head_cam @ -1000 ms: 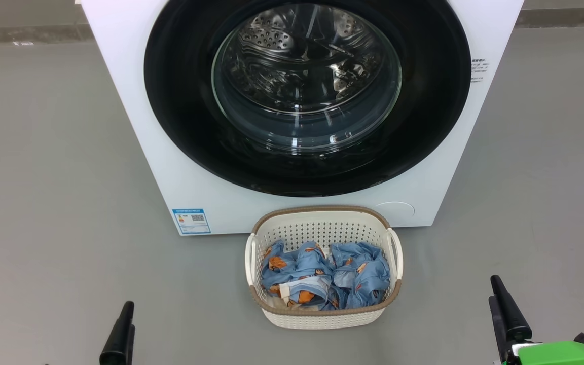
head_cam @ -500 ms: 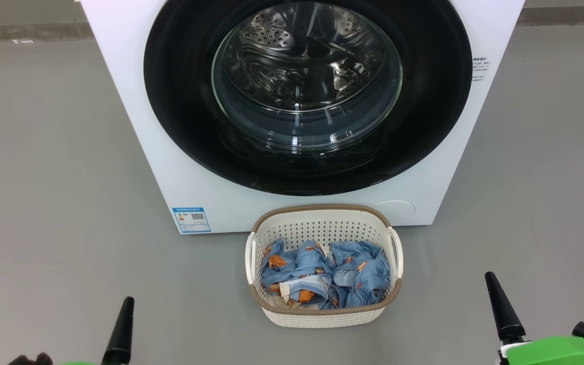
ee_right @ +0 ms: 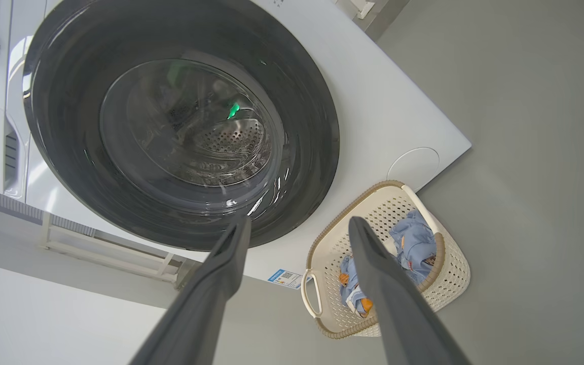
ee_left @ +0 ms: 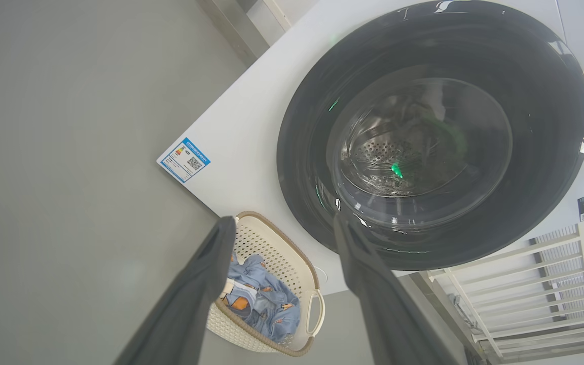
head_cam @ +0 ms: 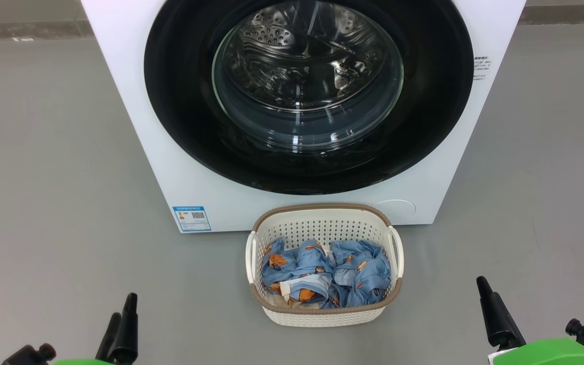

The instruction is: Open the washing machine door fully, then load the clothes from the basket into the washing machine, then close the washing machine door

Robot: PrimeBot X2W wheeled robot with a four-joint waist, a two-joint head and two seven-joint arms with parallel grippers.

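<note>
Door: the washing machine door (head_cam: 307, 86) is shut, its black rim flat on the front of the washing machine (head_cam: 135, 126).
Clothes: the clothes (head_cam: 322, 276) lie bundled in the basket (head_cam: 322, 209), all of them still to load.
Basket: on the grey floor (head_cam: 43, 203) just near of the machine, below the door, right of the blue label (head_cam: 191, 218).
Left gripper: the left gripper (ee_left: 283, 220) has 2 fingers spread wide, gripping nothing, low at the near left, well apart from basket and door.
Right gripper: the right gripper (ee_right: 301, 223) is likewise spread and empty, at the near right.
Just changed: in the head view 2 left fingers show where 1 showed a second ago, and the right finger has drifted slightly left. The whole view shifted a little too, but the finger changes come from the grippers turning. Door, basket and clothes have not moved.
Meaning: we judge that step 1 of 3, opening the door, has not begun; the arms are only readying themselves.
Next: we expect 1 gripper must rise to the door's rim; where it catches or hinges we cannot tell.
</note>
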